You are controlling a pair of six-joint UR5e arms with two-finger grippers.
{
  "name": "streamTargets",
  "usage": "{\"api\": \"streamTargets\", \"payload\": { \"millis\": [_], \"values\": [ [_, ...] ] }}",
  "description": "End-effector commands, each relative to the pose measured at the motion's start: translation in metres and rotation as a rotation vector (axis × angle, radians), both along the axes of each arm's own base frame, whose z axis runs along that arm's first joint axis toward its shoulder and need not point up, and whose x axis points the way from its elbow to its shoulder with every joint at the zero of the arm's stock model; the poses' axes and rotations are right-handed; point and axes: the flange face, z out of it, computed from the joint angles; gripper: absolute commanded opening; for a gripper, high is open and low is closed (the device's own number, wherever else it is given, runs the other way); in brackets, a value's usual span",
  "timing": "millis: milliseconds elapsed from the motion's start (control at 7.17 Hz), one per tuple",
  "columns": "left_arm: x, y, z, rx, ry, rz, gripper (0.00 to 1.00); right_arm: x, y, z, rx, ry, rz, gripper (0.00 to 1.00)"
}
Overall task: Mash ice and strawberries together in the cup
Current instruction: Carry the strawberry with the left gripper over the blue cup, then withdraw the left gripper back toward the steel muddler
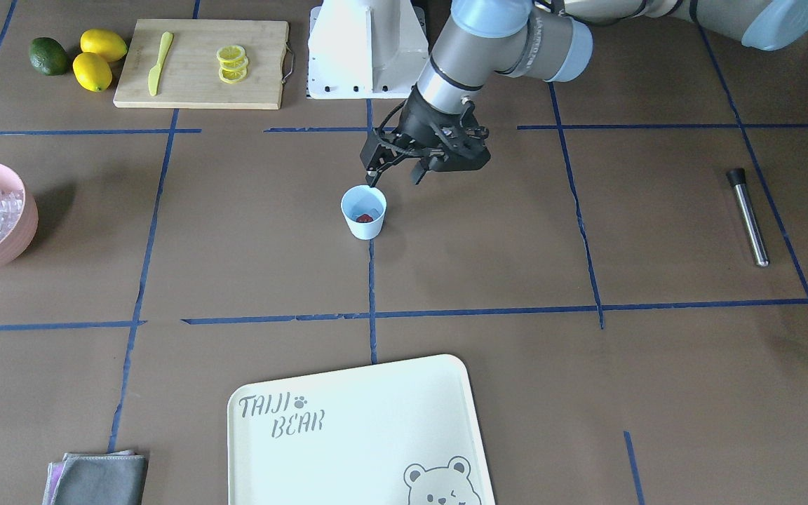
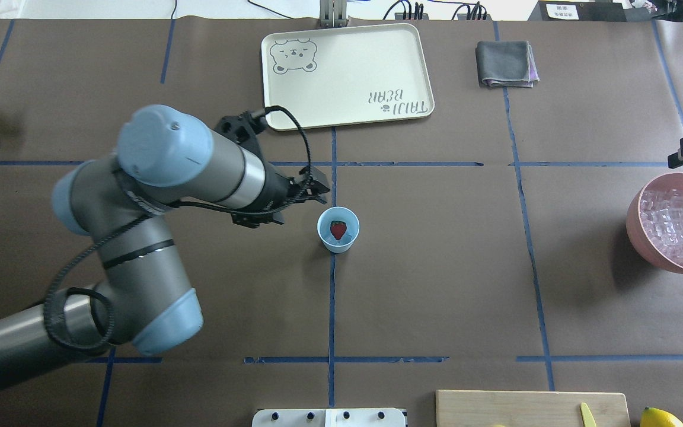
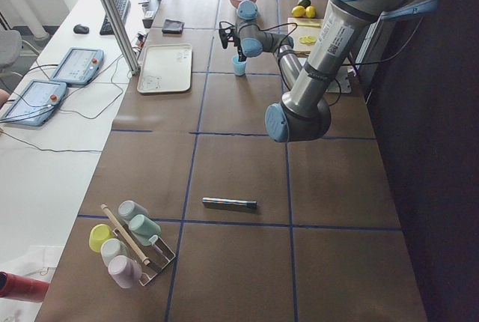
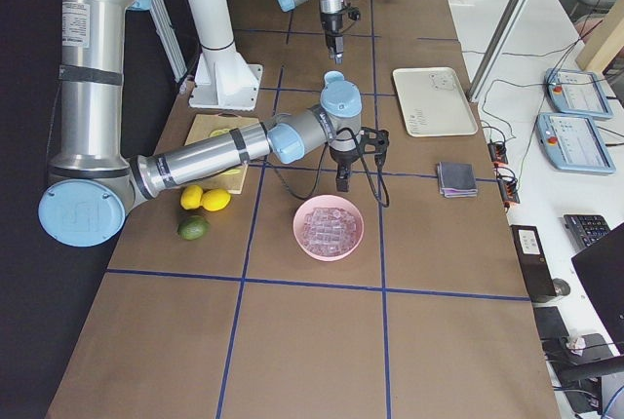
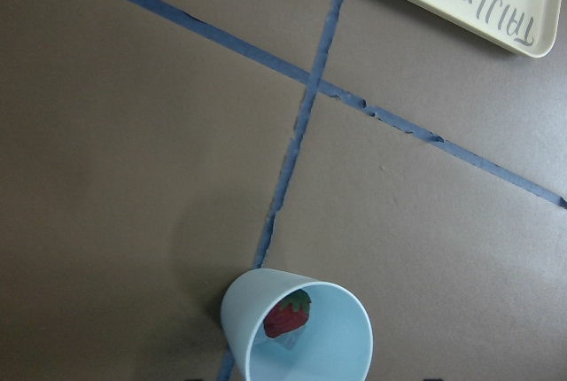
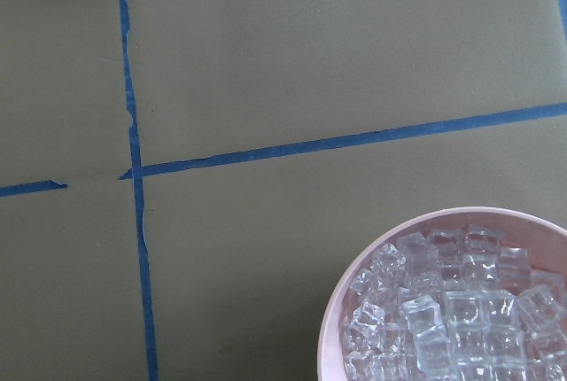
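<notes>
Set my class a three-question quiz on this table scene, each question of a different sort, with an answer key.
1. True or false: the strawberry lies inside the cup.
2. What does the pink bowl hold? A: lemon slices. B: ice. C: a folded cloth.
3. Fill in the gap: the left gripper hangs close to the cup with its jaws ____ and nothing between them.

Key: 1 true; 2 B; 3 open.
</notes>
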Motion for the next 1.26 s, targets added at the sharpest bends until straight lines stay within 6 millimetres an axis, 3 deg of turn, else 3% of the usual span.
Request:
{"api": "streamTargets", "payload": {
  "millis": [0, 140, 279, 558, 977, 1116],
  "values": [
    [-0.113, -0.011, 0.046, 0.069, -0.019, 0.086, 0.86, 0.000, -0.001, 0.001, -0.002, 0.001, 0.000, 1.00],
    [-0.156, -0.022, 0.087, 0.095, -0.060, 0.108, 0.86, 0.000, -0.002, 0.006, -0.008, 0.003, 0.000, 1.00],
    [-0.202, -0.033, 0.142, 0.142, -0.119, 0.147, 0.86, -0.001, -0.002, 0.007, -0.007, 0.003, 0.000, 1.00],
    [-0.283, -0.036, 0.260, 0.289, -0.281, 0.242, 0.86, -0.001, -0.002, 0.007, -0.007, 0.003, 0.000, 1.00],
    [-0.333, -0.070, 0.396, 0.234, -0.402, 0.308, 0.86, 0.000, -0.001, 0.005, -0.003, 0.000, -0.001, 1.00],
    [-0.330, -0.077, 0.428, 0.174, -0.415, 0.326, 0.86, 0.000, -0.001, 0.003, 0.000, -0.001, -0.001, 1.00]
  ]
}}
